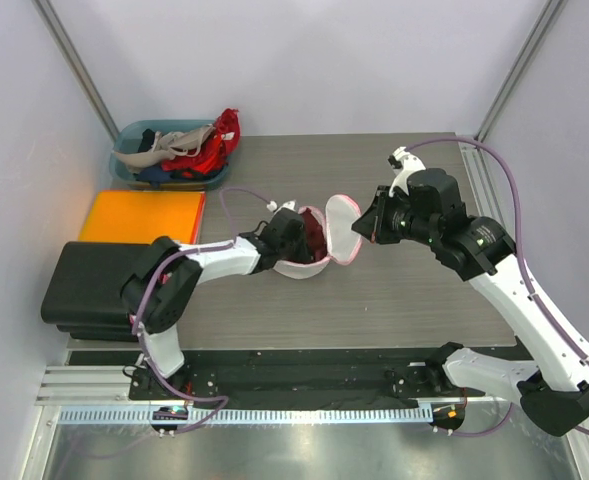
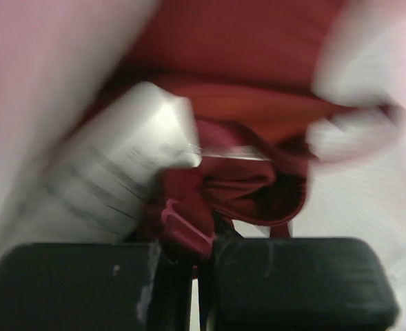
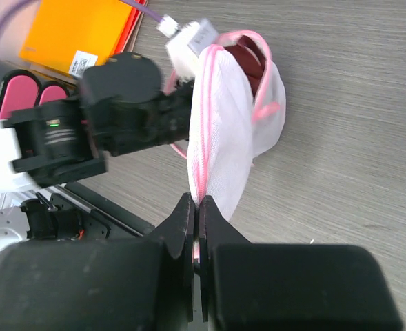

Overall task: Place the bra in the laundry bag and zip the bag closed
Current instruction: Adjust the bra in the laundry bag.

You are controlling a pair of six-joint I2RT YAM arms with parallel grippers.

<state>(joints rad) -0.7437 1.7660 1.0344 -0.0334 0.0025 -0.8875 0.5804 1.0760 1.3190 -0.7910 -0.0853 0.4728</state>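
Note:
The laundry bag (image 1: 342,218) is a white mesh pouch with pink zip trim, lying open mid-table. The dark red bra (image 1: 317,240) sits inside it. My left gripper (image 1: 294,236) reaches into the bag's mouth from the left. In the blurred left wrist view its jaws (image 2: 196,252) are shut on a fold of the bra (image 2: 247,183), with white mesh (image 2: 389,200) on both sides. My right gripper (image 1: 362,226) holds the bag's raised flap. Its jaws (image 3: 197,207) are shut on the pink-trimmed edge of the laundry bag (image 3: 230,124), and the bra (image 3: 252,61) shows at the bag's top.
A teal bin (image 1: 134,135) heaped with clothes stands at the back left. In front of it lies an orange flat pad (image 1: 144,215), then a black case (image 1: 89,285) by the left arm's base. Metal frame posts rise at both rear corners.

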